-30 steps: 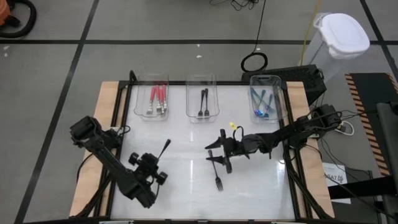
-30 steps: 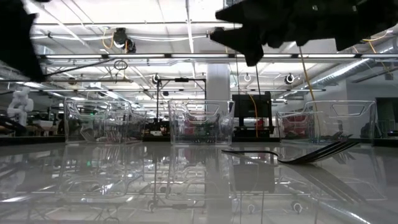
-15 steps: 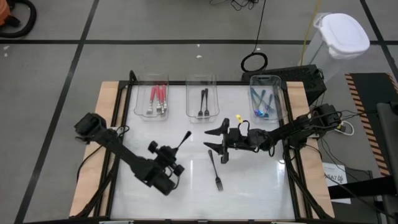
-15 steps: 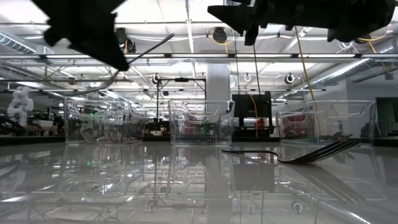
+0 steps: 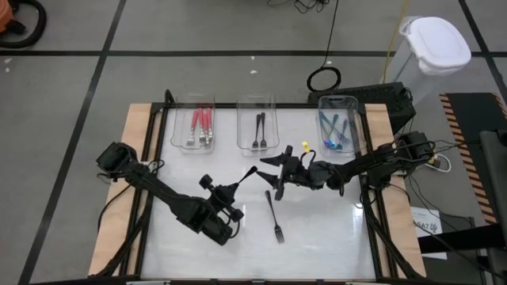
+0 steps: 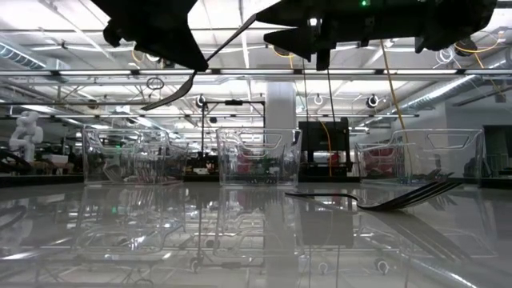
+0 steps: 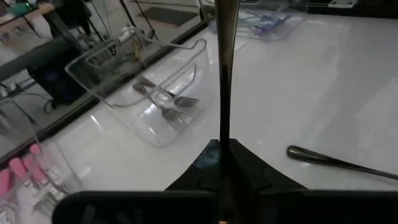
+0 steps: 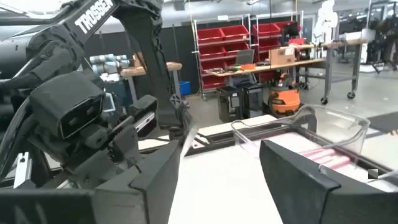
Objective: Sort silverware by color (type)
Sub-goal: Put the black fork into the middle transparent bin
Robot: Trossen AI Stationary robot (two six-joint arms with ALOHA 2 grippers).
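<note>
Three trays stood in a row along the counter's (image 5: pixel 317 237) far edge, forks in each. Nearer than the middle tray (image 5: pixel 257 133), one fork (image 5: pixel 273 215) lay on the counter; another fork (image 5: pixel 242 179) hung above it, left of the lying one.

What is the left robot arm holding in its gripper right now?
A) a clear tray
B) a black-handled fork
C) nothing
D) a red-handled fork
B: the left gripper is shut on a black-handled fork, lifted above the table and pointing toward the middle tray, which already holds black forks.
</note>
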